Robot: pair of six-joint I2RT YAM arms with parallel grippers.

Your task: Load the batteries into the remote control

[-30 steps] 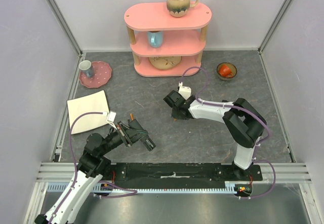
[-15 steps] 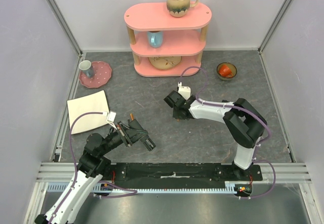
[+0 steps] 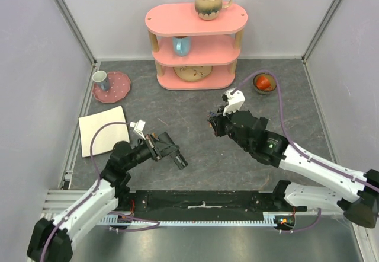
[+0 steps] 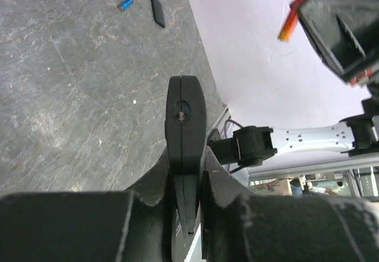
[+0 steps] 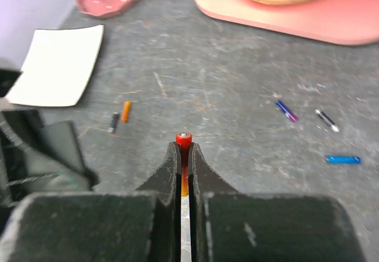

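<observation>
My left gripper (image 3: pixel 164 148) is shut on the remote control (image 3: pixel 177 159), a slim black bar that sticks out past its fingers and is held off the table. In the left wrist view the remote (image 4: pixel 185 120) stands edge-on between the jaws. My right gripper (image 3: pixel 215 125) is shut on a red-orange battery (image 5: pixel 184 140), held above the table; its red tip shows past the fingertips. That battery also shows in the left wrist view (image 4: pixel 293 16). On the table lie an orange battery (image 5: pixel 125 111), a dark grey one (image 5: pixel 113 121), a purple one (image 5: pixel 286 110) and a blue one (image 5: pixel 342 159).
A small black piece (image 4: pixel 158 12) lies by the blue battery (image 4: pixel 125 3). A white card (image 3: pixel 103 129) and a pink plate with a cup (image 3: pixel 111 86) are at the left. A pink shelf (image 3: pixel 195 42) stands at the back, with a bowl (image 3: pixel 265 83) to its right.
My right arm has swung out to the right and lifted, with the battery in its gripper. My left gripper has moved a little right and away from the base with the remote.
</observation>
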